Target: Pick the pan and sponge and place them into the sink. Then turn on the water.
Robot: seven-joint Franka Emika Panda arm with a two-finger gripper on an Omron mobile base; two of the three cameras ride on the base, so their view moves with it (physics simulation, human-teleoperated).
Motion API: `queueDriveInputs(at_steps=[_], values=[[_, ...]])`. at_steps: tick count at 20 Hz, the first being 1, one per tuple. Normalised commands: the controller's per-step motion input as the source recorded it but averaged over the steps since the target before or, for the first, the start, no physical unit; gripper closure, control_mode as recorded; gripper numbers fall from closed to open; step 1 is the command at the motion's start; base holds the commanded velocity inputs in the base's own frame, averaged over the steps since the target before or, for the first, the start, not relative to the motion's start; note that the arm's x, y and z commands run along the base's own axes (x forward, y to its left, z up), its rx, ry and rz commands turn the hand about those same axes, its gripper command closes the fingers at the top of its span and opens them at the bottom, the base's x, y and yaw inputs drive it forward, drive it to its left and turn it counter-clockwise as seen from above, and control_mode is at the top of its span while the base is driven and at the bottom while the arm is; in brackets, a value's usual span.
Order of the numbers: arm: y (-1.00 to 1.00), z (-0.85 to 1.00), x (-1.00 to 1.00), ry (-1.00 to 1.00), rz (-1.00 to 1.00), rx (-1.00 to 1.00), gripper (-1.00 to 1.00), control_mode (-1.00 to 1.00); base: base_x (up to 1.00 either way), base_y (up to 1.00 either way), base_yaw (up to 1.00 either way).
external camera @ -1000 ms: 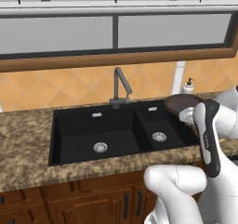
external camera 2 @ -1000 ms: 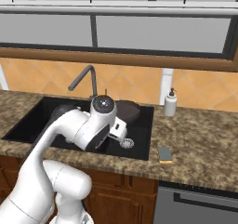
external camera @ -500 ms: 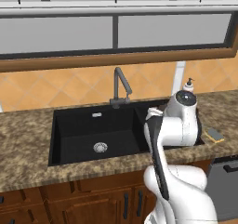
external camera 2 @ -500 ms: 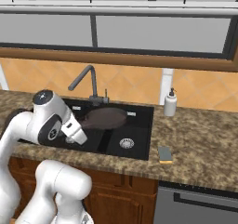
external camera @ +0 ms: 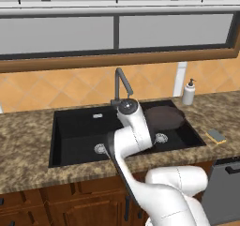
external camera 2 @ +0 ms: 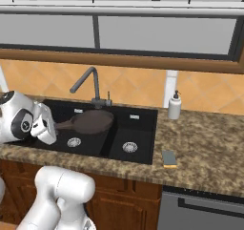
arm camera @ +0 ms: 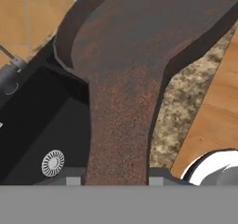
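In the left base view, the pan [external camera: 163, 117] is seen held above the sink [external camera: 75, 131], over the smaller basin at about three o'clock of the faucet [external camera: 120, 82]. The sponge [external camera: 216, 136] lies on the counter [external camera: 28, 150] at four o'clock of the pan, below the soap dispenser [external camera: 189, 92].

In the right base view, the pan [external camera 2: 93, 120] is carried level over the sink [external camera 2: 138, 129] by its handle, with the gripper [external camera 2: 47, 126] at nine o'clock. The sponge [external camera 2: 168, 158] rests at four o'clock.

In the hand view, the gripper [arm camera: 116, 177] is seen clamped on the handle of the pan [arm camera: 139, 46]; a drain [arm camera: 53, 162] sits at eight o'clock.
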Motion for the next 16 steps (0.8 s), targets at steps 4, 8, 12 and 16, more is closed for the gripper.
queueDriveInputs(at_steps=[4,8,12,16], values=[[0.56,0.0,0.78,0.1,-0.05,0.05,1.0,-1.0,0.0,0.0,0.0],[0.44,-0.05,0.79,0.17,0.0,0.15,1.0,-1.0,0.0,0.0,0.0],[0.41,-0.08,0.59,0.12,0.0,0.18,1.0,-1.0,0.0,0.0,0.0],[0.5,-0.33,0.32,-0.01,-0.11,0.07,1.0,-1.0,0.0,0.0,0.0]])
